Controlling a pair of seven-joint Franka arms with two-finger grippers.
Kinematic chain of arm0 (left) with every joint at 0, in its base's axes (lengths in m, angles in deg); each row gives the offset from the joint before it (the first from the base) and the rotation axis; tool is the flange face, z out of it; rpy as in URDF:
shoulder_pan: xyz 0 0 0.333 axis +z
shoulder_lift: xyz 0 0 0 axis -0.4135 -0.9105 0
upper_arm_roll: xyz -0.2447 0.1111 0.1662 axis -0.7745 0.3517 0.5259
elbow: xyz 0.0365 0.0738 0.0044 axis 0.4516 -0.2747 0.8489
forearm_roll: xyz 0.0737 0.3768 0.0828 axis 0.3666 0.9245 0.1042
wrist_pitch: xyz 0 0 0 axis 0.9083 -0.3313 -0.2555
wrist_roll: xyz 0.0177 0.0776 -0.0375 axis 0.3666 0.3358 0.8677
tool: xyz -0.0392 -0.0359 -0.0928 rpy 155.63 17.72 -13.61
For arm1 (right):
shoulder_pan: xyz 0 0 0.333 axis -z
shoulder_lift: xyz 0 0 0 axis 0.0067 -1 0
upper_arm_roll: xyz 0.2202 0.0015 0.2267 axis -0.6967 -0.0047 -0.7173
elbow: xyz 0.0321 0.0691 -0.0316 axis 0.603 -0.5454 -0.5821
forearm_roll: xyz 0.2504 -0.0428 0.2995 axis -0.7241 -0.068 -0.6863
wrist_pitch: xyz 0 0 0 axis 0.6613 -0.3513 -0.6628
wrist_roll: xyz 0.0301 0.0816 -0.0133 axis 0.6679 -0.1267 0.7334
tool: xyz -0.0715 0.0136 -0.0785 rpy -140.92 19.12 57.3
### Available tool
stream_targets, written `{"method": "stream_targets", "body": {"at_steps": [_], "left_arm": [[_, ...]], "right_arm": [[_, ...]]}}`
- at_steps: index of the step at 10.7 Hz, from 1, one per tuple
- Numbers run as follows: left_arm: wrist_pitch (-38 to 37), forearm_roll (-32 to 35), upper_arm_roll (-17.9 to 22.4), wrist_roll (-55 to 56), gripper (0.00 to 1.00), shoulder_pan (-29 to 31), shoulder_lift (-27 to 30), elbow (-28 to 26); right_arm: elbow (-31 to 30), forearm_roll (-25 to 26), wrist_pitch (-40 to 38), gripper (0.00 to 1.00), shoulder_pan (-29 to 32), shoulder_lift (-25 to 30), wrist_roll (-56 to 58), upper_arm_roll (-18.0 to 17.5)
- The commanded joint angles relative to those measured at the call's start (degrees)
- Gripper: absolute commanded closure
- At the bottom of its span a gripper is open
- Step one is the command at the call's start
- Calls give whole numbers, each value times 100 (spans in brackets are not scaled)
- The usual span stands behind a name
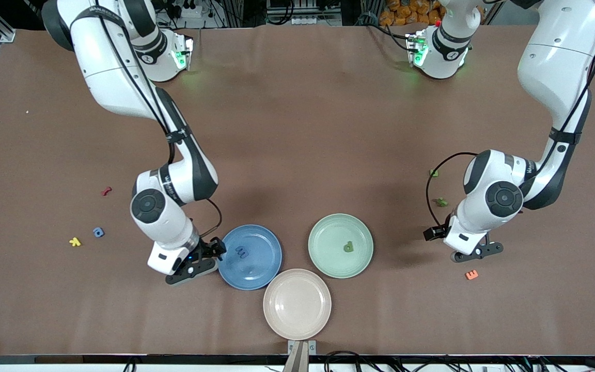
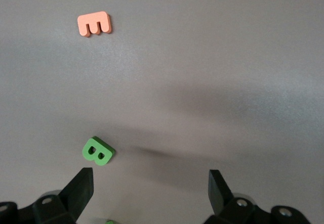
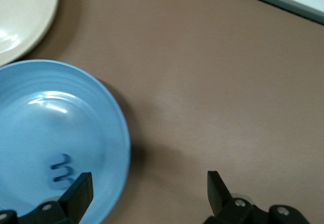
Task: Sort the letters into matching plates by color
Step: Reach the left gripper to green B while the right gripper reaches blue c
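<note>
The blue plate [image 1: 264, 268] holds one blue letter [image 1: 241, 252]. The mint green plate [image 1: 328, 232] holds one green letter [image 1: 348, 247]. The beige-pink plate [image 1: 297, 305] is bare. My right gripper [image 1: 195, 263] is open and empty, hovering beside the blue plate's rim [image 3: 119, 133]; the blue letter [image 3: 59, 168] also shows there. My left gripper [image 1: 475, 252] is open and empty over the table, near an orange E [image 1: 471, 275]. In the left wrist view the orange E [image 2: 94, 24] and a green B [image 2: 98, 151] lie on the table, the B close to one finger [image 2: 81, 186].
Two green letters [image 1: 434, 173] [image 1: 440, 202] lie beside the left arm. A red letter [image 1: 106, 191], a blue letter [image 1: 98, 232] and a yellow letter [image 1: 75, 241] lie toward the right arm's end of the table. A camera post [image 1: 297, 356] stands at the near table edge.
</note>
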Motion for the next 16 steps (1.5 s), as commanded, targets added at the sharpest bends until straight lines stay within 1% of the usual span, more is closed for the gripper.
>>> {"method": "stream_targets", "body": {"at_steps": [1, 2, 3, 5, 6, 7, 9, 10, 12, 14, 16], "left_arm": [[-23, -127, -22, 1326, 0, 23, 88, -136], [-23, -127, 4, 1697, 0, 32, 80, -171], [-23, -127, 4, 1875, 0, 171, 88, -241], [73, -144, -48, 2078, 0, 575, 158, -583], [282, -144, -48, 2314, 0, 646, 185, -750], [554, -144, -40, 2821, 0, 656, 202, -873], [872, -101, -40, 3920, 0, 629, 124, -883], [917, -83, -31, 4220, 0, 586, 115, -866], [917, -74, 4, 4425, 0, 576, 80, -839], [917, 5, 135, 4618, 0, 568, 36, -822], [926, 198, 163, 4855, 0, 559, -17, -813]], "right_arm": [[10, -64, -492, 0, 602, 282, 1090, -80], [11, -64, -748, 0, 787, 387, 1459, -81], [2, -56, -881, 0, 971, 484, 1794, -72], [2, -64, -1109, 0, 1376, 511, 2366, -80], [2, -38, -1302, 0, 1447, 511, 2386, -72], [-7, -29, -1626, 0, 1509, 520, 2334, -54], [-51, -47, -2163, 0, 1842, 607, 2342, -54], [-129, -47, -2357, 0, 1904, 721, 2290, -45], [-689, -38, -2385, 0, 1966, 1273, 1992, -28], [-1506, -38, -2289, 0, 1966, 1888, 1876, -19], [-2446, -38, -1755, 0, 1966, 2442, 1701, -19]]}}
